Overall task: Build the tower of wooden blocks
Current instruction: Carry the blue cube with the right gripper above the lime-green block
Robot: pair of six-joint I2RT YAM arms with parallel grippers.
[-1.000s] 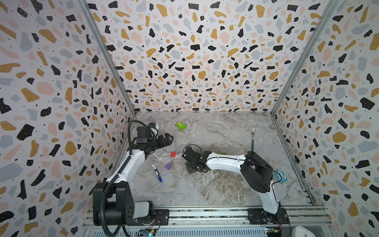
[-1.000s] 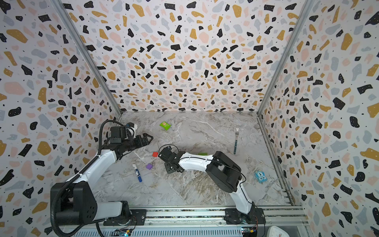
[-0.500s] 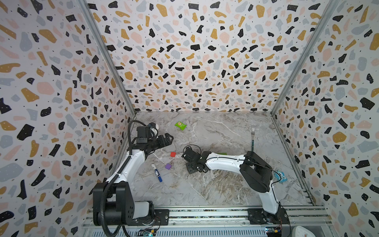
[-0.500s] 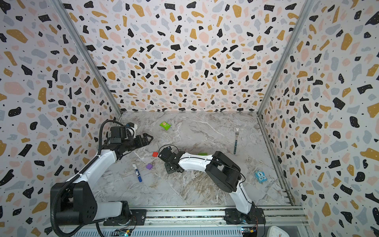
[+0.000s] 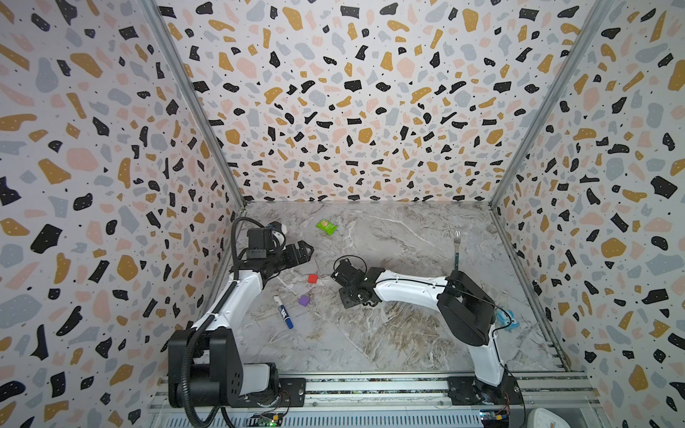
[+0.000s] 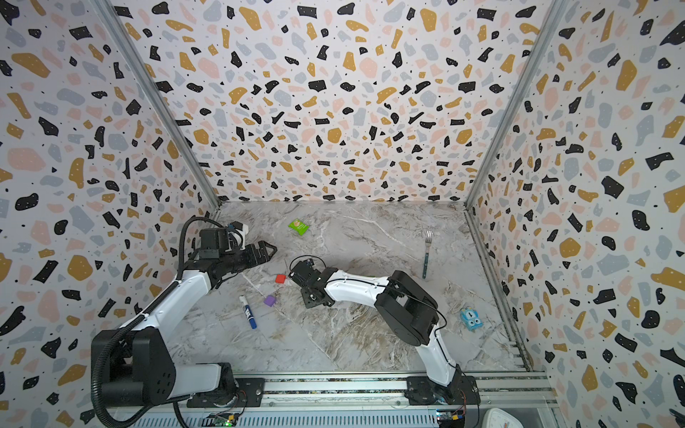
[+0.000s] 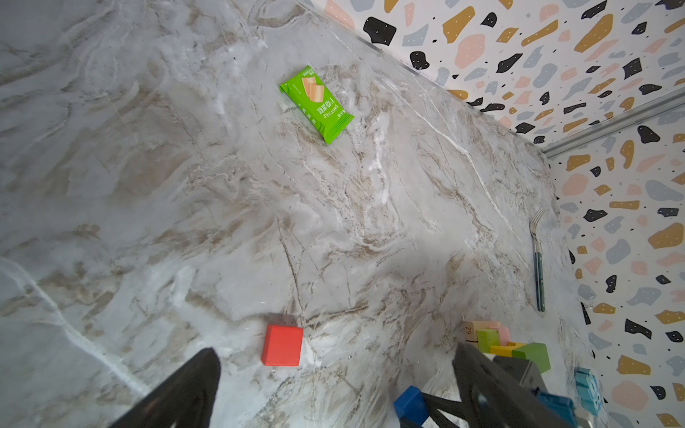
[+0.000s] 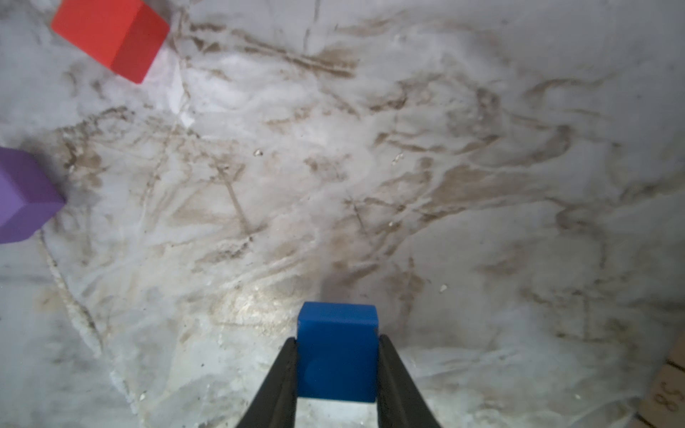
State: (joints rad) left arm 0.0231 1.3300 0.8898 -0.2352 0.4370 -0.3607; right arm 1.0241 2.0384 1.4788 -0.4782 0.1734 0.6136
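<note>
My right gripper (image 8: 337, 341) is shut on a blue cube (image 8: 337, 352), low over the marble; in both top views the gripper (image 5: 350, 298) hides the cube. A red cube (image 5: 313, 278) and a purple cube (image 5: 304, 300) lie loose just left of it. The tower (image 7: 493, 339) shows in the left wrist view as a small stack of tan, pink, lime, yellow and green blocks; the right arm covers it in both top views. My left gripper (image 5: 305, 250) hovers open and empty behind the red cube (image 7: 282, 345).
A green packet (image 5: 326, 226) lies near the back wall. A blue-capped marker (image 5: 283, 312) lies left of the purple cube. A fork (image 5: 457, 252) rests at the right, and a small blue toy (image 5: 506, 320) sits near the right wall.
The right gripper's jaws have closed onto the blue cube. The right arm has shifted slightly; the left arm has stayed where it was.
</note>
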